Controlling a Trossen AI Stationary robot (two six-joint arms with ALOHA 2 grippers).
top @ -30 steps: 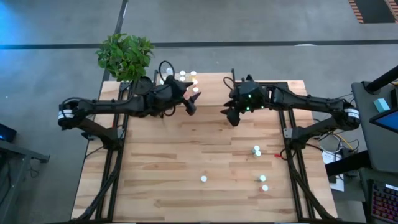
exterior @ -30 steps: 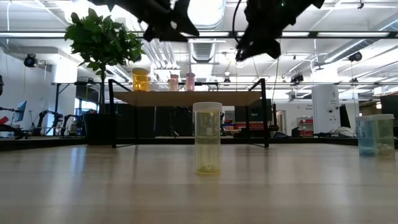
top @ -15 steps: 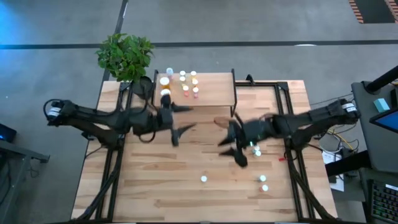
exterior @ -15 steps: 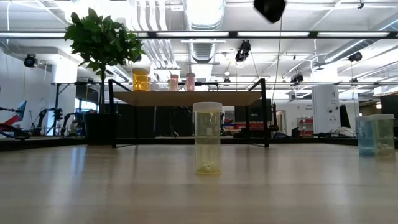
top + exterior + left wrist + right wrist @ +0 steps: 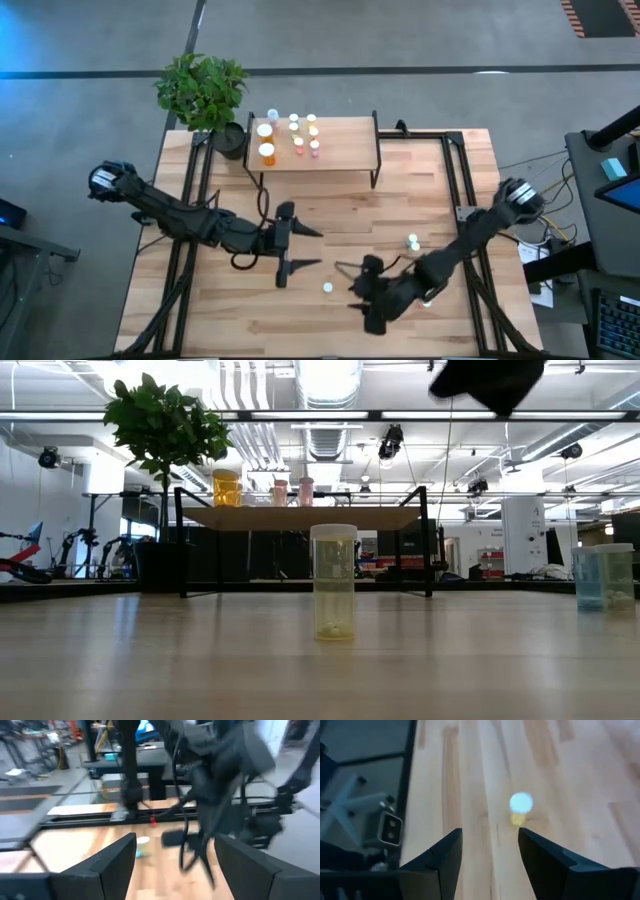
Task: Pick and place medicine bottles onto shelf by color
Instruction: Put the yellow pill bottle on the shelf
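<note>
The shelf (image 5: pixel 318 150) stands at the table's far edge on thin black legs and bears orange (image 5: pixel 266 152), pink (image 5: pixel 314 148) and other small bottles. A yellow-green bottle with a white cap (image 5: pixel 327 288) stands upright on the table near the middle. My right gripper (image 5: pixel 358 303) is open just to its right, and the bottle (image 5: pixel 521 805) lies a little ahead of the fingers, apart from them. My left gripper (image 5: pixel 320 248) hangs open above the table's middle, empty, pointing toward the right arm.
More bottles stand at the right: two close together on the open table, a teal one (image 5: pixel 605 575) near the right arm. A potted plant (image 5: pixel 200 88) sits at the far left corner. Black frame rails (image 5: pixel 190 250) run along both table sides.
Both grippers have left the shelf and swung toward the table's near edge. The left has come to the table's middle, still level. The right has travelled farther, sunk and tipped downward, ending beside the yellow-green bottle. No bottle has moved.
</note>
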